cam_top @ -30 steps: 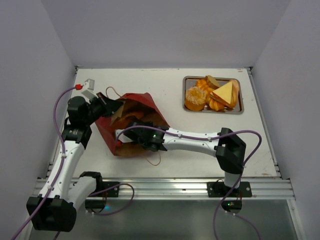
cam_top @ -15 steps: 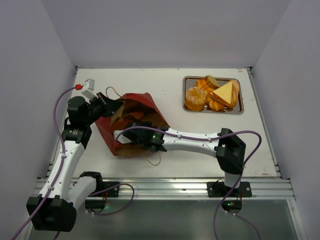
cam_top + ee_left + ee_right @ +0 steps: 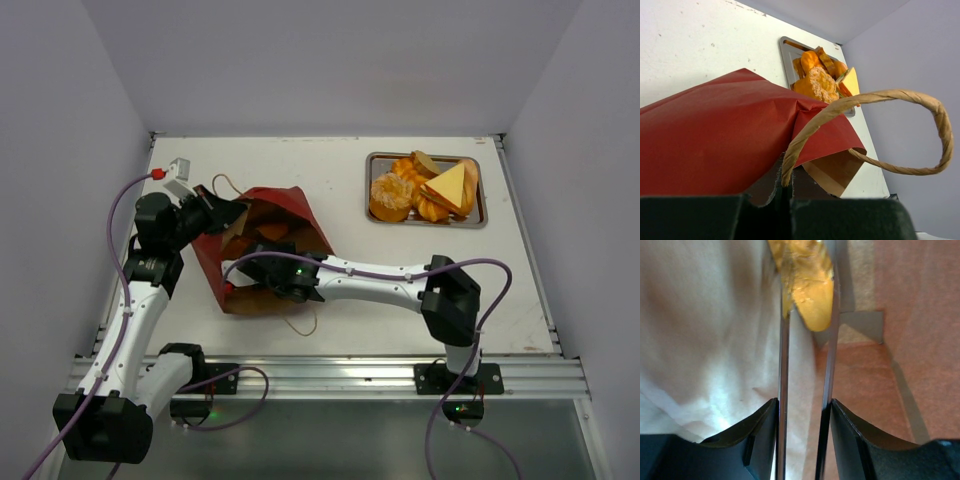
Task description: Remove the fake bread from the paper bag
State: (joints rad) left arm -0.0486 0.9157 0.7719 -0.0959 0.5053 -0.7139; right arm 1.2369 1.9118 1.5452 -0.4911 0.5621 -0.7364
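Note:
The dark red paper bag (image 3: 290,205) lies on its side left of centre, its brown mouth facing the near right. My left gripper (image 3: 222,212) is shut on the bag's upper rim, right where a looped handle (image 3: 920,97) is rooted; in the left wrist view, the red paper (image 3: 715,140) runs into the pinched jaws of that gripper (image 3: 782,187). My right gripper (image 3: 262,283) reaches inside the bag. Its thin fingers (image 3: 807,290) stand a little apart, with an orange piece of fake bread (image 3: 807,285) filling the gap at their tips.
A flat silver tray (image 3: 478,222) at the far right holds several orange bread pieces (image 3: 390,195) and a yellow wedge. The bag's other handle (image 3: 300,322) trails on the table near the front. Walls close in the table on three sides.
My right arm has pushed a little further left into the bag, and the bag's lower side has shifted with it. The left arm keeps its hold unchanged.

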